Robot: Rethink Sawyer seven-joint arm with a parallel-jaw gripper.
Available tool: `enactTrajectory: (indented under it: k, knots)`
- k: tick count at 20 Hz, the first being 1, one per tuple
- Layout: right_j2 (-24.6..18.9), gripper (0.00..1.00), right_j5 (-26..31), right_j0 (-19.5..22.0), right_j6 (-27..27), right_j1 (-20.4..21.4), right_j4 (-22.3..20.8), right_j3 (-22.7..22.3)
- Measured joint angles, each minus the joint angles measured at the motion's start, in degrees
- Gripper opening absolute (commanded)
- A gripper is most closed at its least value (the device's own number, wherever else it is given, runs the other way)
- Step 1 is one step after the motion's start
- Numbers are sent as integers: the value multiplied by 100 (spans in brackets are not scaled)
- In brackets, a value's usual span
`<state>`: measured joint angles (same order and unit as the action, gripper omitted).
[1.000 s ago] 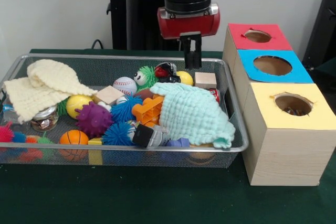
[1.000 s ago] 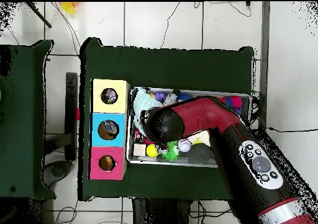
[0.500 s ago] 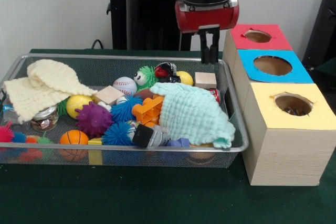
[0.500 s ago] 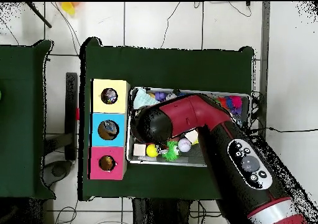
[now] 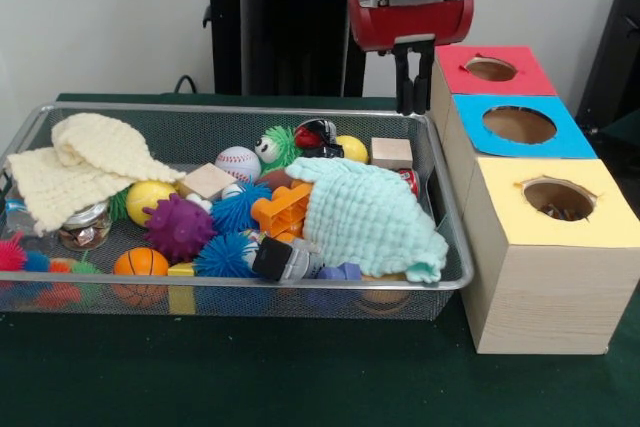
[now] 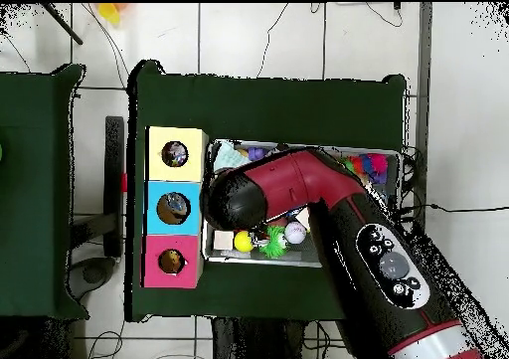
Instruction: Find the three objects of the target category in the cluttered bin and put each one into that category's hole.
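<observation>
From the front, the gripper (image 5: 409,97) hangs at the bin's (image 5: 150,292) far right corner, right beside the red-topped box (image 5: 492,70), jaws pinched narrow and nothing visible between them. Is something tiny held there? No. The bin itself is packed: baseball (image 5: 238,163), purple spiky ball (image 5: 179,227), wooden block (image 5: 391,152), a mint cloth (image 5: 370,217) draped over the right half. Which category is the target can't be read here, so the wanted pieces may sit in that heap or under the cloth. It looks like an empty-handed drift toward the boxes; next move calls for going back down into the bin.

From overhead, the arm (image 6: 328,211) covers most of the bin, its black wrist end right by the blue-topped box (image 6: 173,208). Green cloth covers the table (image 6: 268,101), pale tiled floor around it, cables trailing
</observation>
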<state>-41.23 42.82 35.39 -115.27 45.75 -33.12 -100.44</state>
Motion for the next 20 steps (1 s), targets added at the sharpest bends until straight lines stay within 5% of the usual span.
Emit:
enactTrajectory:
  k: [11, 20]
  knots:
    - [2, 0, -1, 313, 0, -131, -13, 2]
    - [3, 0, -77, 525, 0, -638, -243, 2]
